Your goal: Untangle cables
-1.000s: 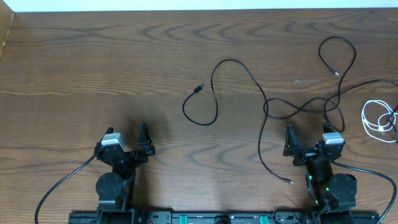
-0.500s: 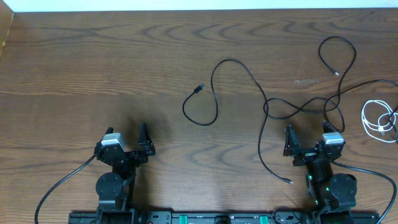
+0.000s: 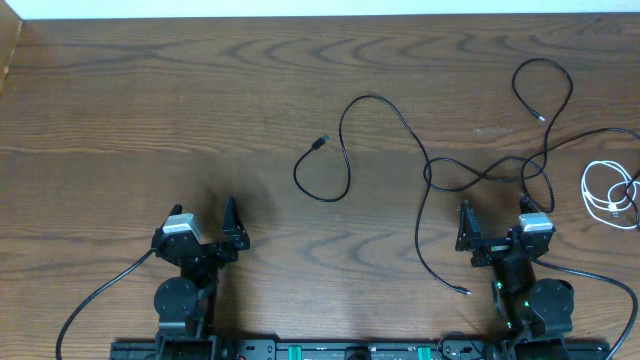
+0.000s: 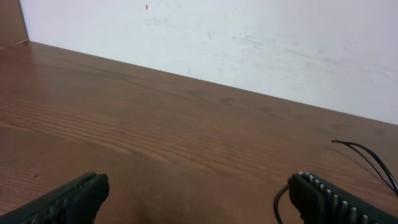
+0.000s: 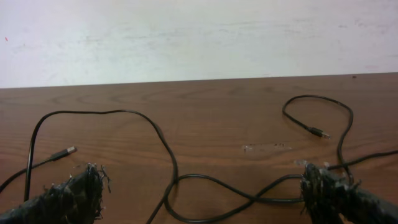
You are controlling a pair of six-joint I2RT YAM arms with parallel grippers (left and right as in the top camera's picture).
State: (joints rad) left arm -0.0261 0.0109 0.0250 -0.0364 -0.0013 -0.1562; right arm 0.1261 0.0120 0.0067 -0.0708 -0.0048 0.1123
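Light fell soft and even across the wooden table, with no hard glare. From overhead, the grain and the thin black cables looked sharp, and a faint dark shadow lay beside the left gripper. In both wrist views the white wall was bright, and the near fingertips were blurred.

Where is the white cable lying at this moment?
In the overhead view, the white cable lies coiled at the far right edge of the table, just right of the tangled black cables and beyond the right gripper.
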